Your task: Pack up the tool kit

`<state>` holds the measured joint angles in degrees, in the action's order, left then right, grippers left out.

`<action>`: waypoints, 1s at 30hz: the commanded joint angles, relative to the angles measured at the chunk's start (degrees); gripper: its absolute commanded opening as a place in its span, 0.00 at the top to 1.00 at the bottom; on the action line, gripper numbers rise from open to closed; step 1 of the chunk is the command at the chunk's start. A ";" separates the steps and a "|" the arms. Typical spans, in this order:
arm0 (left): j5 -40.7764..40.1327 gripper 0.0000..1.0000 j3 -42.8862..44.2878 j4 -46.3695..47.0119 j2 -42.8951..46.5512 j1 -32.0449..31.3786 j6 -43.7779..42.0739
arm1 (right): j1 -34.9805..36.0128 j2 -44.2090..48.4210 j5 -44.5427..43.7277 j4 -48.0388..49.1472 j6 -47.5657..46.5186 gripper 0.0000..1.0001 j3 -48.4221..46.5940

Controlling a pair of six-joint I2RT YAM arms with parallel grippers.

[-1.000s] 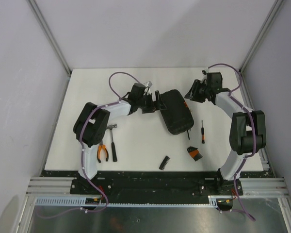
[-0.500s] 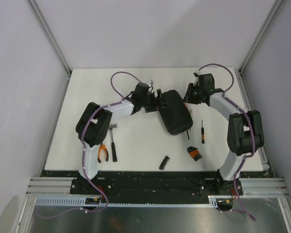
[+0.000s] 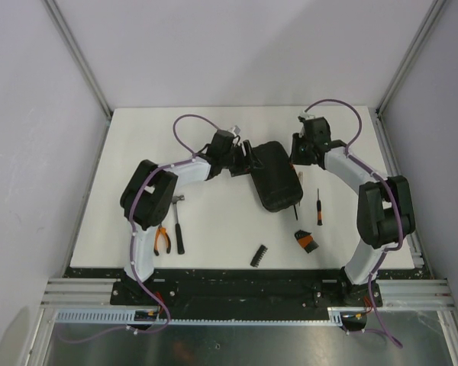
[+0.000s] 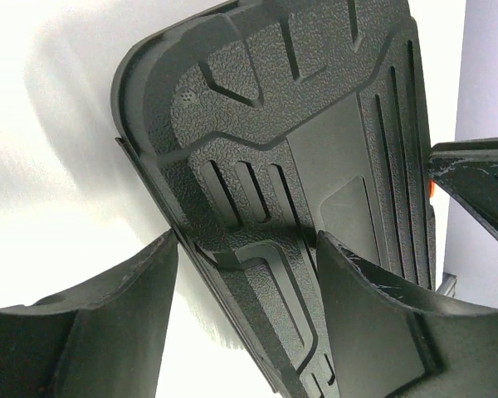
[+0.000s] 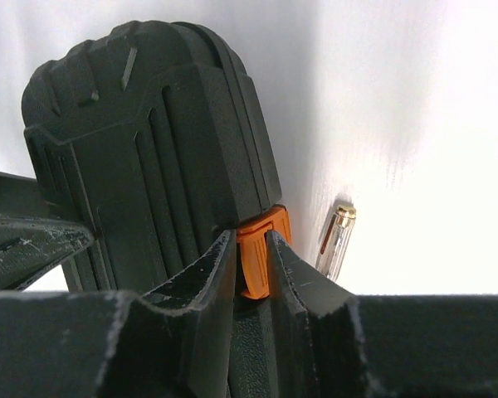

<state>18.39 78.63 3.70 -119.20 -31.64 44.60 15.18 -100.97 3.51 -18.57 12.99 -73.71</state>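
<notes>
Pulling on that orange latch (image 5: pixel 261 253) is where this can go wrong first. Your right claw (image 3: pixel 296 156) is closing on it, one finger on each side. The tab is small, so if you tug at an angle the fingers may slip off. The whole tool case (image 3: pixel 275 177) may also drag or pivot instead of unlatching.

The case lies shut toward the far edge of the surface (image 3: pixel 214 130), roughly midway between its left and right edges. Your left claw (image 3: pixel 244 160) straddles the case's left rim with its jaws apart. Whether they bear on the rim cannot be told here, so don't count on it as a brace. If it squeezes lid and base together, the lid probably won't lift at all.

Watch the clear-handled driver (image 5: pixel 336 240) lying just beside the case on the latch side; a swinging case would likely knock it away. The hammer (image 3: pixel 178 223) and pliers (image 3: pixel 162 239) sit near your left arm. The screwdriver (image 3: pixel 319 206), bit strip (image 3: pixel 259 255) and a small black-and-orange piece (image 3: pixel 306 242) lie toward the near right corner. A case skidding toward the near edge could scatter them and make later pickups harder.
</notes>
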 commanded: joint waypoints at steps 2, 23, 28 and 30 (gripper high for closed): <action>0.04 0.44 -0.54 -0.58 -1.46 -0.30 -1.08 | 0.79 2.95 -1.53 -3.53 -1.44 0.74 1.71; -1.01 0.58 -1.12 -5.23 -2.82 -0.33 -2.68 | 0.03 2.18 -4.36 -3.05 2.22 1.00 3.86; -1.30 0.60 -1.12 -6.58 -3.24 -0.19 -2.60 | -4.10 3.72 3.34 -0.35 6.12 1.00 6.27; -1.15 0.60 -1.11 -6.91 -3.52 -0.25 -2.55 | -6.67 4.23 8.31 1.86 8.18 1.00 8.05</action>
<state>18.57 78.63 5.02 -119.61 -31.59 44.64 13.15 -98.04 4.45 -17.12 16.58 -69.41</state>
